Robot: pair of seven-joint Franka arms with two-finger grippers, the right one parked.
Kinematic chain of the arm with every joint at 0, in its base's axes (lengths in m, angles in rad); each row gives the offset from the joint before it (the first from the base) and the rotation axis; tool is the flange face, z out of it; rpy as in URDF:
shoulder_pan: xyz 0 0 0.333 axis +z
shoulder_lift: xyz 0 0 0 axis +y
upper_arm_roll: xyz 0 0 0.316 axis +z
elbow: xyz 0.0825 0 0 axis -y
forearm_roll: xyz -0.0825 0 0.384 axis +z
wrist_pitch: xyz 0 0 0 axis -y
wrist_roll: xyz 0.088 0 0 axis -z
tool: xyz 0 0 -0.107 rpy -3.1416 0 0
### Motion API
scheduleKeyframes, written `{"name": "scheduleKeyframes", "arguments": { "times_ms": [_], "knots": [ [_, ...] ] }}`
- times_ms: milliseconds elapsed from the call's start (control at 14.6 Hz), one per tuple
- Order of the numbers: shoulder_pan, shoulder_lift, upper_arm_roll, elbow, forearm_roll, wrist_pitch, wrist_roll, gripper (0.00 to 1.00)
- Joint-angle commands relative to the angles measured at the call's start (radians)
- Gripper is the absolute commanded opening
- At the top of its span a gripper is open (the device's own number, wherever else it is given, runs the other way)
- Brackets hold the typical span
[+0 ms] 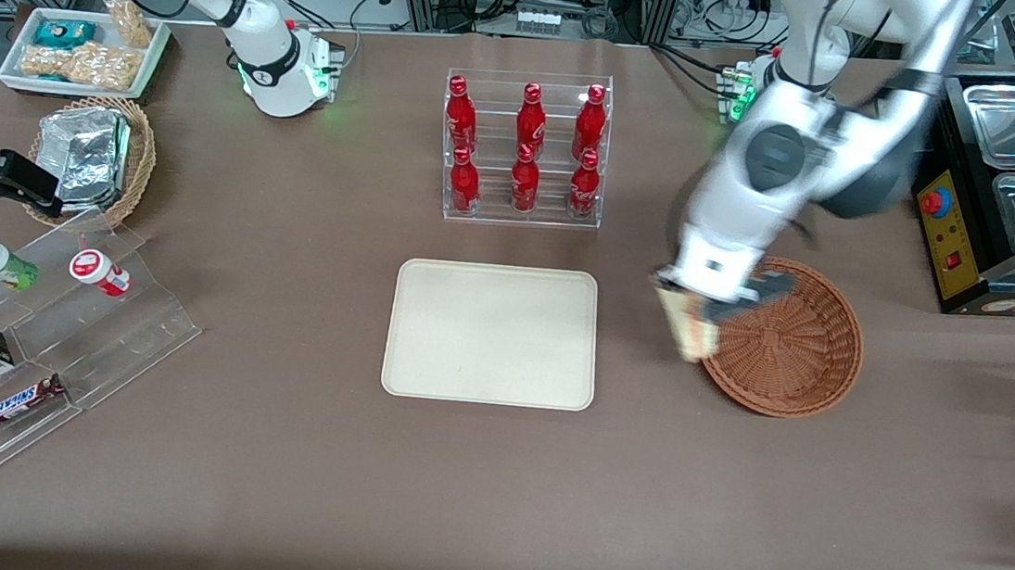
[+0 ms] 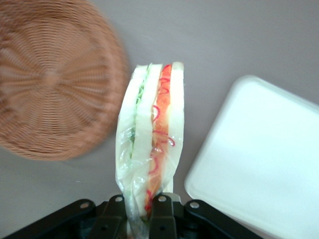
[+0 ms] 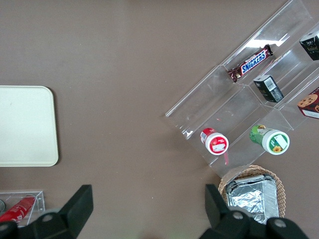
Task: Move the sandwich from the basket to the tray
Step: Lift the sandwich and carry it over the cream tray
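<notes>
My left gripper is shut on the sandwich, a wedge of pale bread in clear wrap with green and red-orange layers. It hangs in the air over the rim of the reddish-brown wicker basket, on the side toward the tray. The basket holds nothing else that I can see. The cream tray lies flat on the table at the middle, a short gap from the sandwich; its corner shows beside the wrapped wedge.
A clear rack of red bottles stands farther from the front camera than the tray. Toward the parked arm's end lie a tan basket with a foil packet, a white snack tray and an acrylic shelf of snacks.
</notes>
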Motion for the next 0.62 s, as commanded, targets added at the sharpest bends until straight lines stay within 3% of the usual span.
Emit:
{"name": "scheduleKeyframes", "arguments": {
  "times_ms": [0, 342, 547],
  "knots": [
    [-0.167, 0.245, 0.015, 0.242, 0.042, -0.021, 0.002, 0.07],
    [-0.31, 0.535, 0.015, 0.492, 0.039, 0.002, 0.002, 0.1],
    [-0.333, 0.618, 0.017, 0.574, 0.041, 0.035, -0.002, 0.15]
  ]
}}
